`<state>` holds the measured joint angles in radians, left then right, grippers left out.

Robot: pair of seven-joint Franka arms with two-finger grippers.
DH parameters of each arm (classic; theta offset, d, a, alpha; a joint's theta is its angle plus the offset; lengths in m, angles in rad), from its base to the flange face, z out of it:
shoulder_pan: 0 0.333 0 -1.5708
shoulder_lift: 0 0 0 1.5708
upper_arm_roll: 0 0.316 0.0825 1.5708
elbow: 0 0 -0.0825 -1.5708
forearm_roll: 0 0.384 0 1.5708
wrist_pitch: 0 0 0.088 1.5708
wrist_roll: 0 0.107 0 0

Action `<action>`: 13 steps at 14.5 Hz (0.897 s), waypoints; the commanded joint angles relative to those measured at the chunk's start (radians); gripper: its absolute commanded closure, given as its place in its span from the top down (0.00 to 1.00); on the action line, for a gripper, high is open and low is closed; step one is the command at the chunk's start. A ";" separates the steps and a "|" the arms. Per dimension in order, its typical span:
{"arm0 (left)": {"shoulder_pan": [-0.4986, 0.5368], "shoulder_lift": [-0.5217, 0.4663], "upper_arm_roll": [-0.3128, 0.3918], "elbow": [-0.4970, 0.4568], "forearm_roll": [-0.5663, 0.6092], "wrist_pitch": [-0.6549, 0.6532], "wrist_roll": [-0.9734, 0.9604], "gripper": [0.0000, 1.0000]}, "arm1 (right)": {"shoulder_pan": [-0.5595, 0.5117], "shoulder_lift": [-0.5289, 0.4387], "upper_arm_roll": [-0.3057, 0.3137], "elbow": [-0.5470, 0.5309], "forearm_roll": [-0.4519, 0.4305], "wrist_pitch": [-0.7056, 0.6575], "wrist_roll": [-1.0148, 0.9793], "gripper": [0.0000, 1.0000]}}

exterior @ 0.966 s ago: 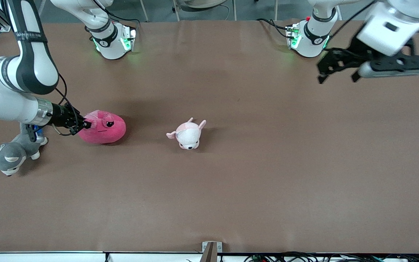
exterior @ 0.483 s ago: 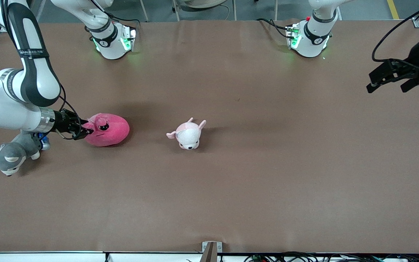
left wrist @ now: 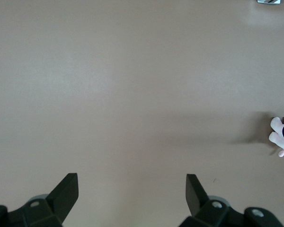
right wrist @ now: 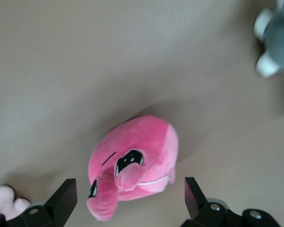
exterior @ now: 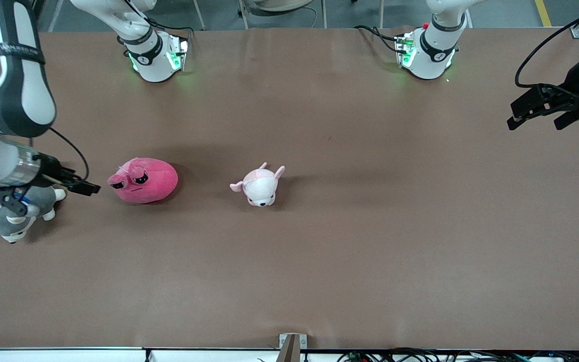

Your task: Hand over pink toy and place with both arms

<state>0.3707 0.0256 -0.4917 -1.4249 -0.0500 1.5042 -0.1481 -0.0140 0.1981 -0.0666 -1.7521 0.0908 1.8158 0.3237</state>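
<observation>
The pink toy (exterior: 143, 180), a rounded hot-pink plush with black sleepy eyes, lies on the brown table toward the right arm's end. No gripper touches it. My right gripper (exterior: 82, 186) hovers high beside it, open, a short gap away on the side of the right arm's table end. In the right wrist view the pink toy (right wrist: 132, 163) shows between and just past the spread fingers of the right gripper (right wrist: 129, 188). My left gripper (exterior: 533, 120) hangs open over the left arm's end of the table. The left wrist view shows the left gripper (left wrist: 131, 183) with only bare table between its fingers.
A small pale pink-and-white puppy plush (exterior: 259, 186) lies mid-table, beside the pink toy. A grey plush (exterior: 10, 218) sits at the right arm's table edge, under the right wrist. The two arm bases (exterior: 156, 55) (exterior: 427, 50) stand along the table's top edge.
The right gripper opened, let go of the pink toy and drew back toward its table end. The toy settled on the table. The left arm swung out toward its end, then held still.
</observation>
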 commanded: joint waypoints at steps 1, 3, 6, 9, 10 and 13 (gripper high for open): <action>0.016 -0.003 -0.001 0.003 0.015 -0.005 0.009 1.00 | -0.017 -0.002 0.013 0.112 -0.087 -0.093 -0.193 1.00; 0.019 -0.003 -0.001 0.003 0.015 -0.004 0.009 1.00 | -0.020 -0.002 0.013 0.190 -0.100 -0.174 -0.315 1.00; 0.019 0.000 -0.001 0.003 0.012 -0.004 0.009 1.00 | -0.017 -0.002 0.011 0.281 -0.100 -0.275 -0.357 1.00; 0.020 0.005 0.008 0.003 0.012 -0.004 0.009 1.00 | -0.030 -0.002 0.013 0.321 -0.085 -0.317 -0.382 1.00; 0.013 0.010 0.024 0.004 0.012 -0.004 0.009 1.00 | -0.035 -0.002 0.013 0.324 -0.085 -0.317 -0.380 1.00; -0.080 0.010 0.134 0.004 0.009 -0.004 0.009 1.00 | -0.035 0.004 0.013 0.329 -0.097 -0.309 -0.371 1.00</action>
<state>0.3570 0.0349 -0.4327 -1.4254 -0.0500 1.5043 -0.1481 -0.0314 0.1945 -0.0683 -1.4390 0.0138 1.5111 -0.0385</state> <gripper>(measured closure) 0.000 0.000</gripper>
